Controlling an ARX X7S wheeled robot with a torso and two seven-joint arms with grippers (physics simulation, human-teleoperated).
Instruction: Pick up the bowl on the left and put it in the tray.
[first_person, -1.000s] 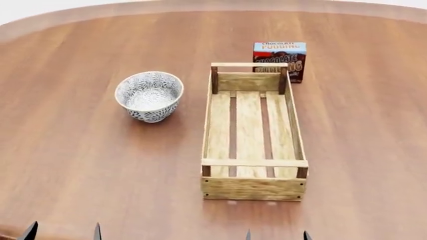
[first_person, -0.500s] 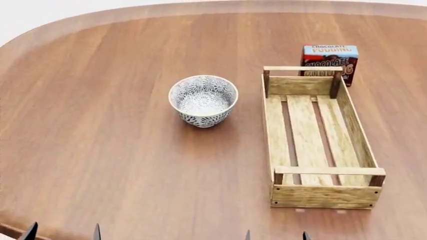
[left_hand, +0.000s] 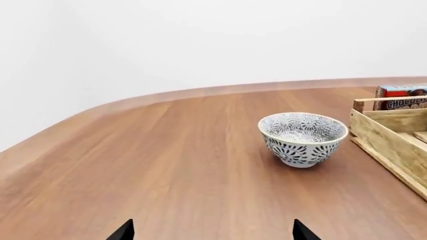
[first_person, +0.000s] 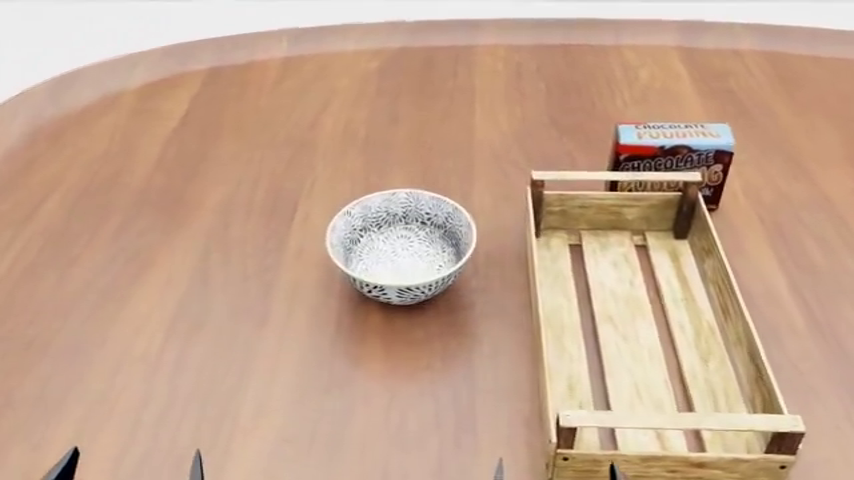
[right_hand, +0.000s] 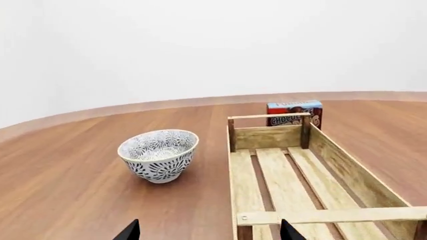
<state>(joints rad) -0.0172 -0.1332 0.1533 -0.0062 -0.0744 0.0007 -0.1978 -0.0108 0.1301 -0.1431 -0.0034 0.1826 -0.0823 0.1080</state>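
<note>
We see the bowl (first_person: 400, 245) upright on the table (first_person: 200, 250), well in from its edges, near the tray's (first_person: 546, 300) long left side but apart from it. We judge it stiff, smooth and breakable — a rim pinch, one finger inside, seems safest. Of both grippers only dark fingertips (left_hand: 123, 231) show, spread apart and holding nothing.

A chocolate pudding box (first_person: 674, 157) stands upright on the wooden table (first_person: 200, 250).
</note>
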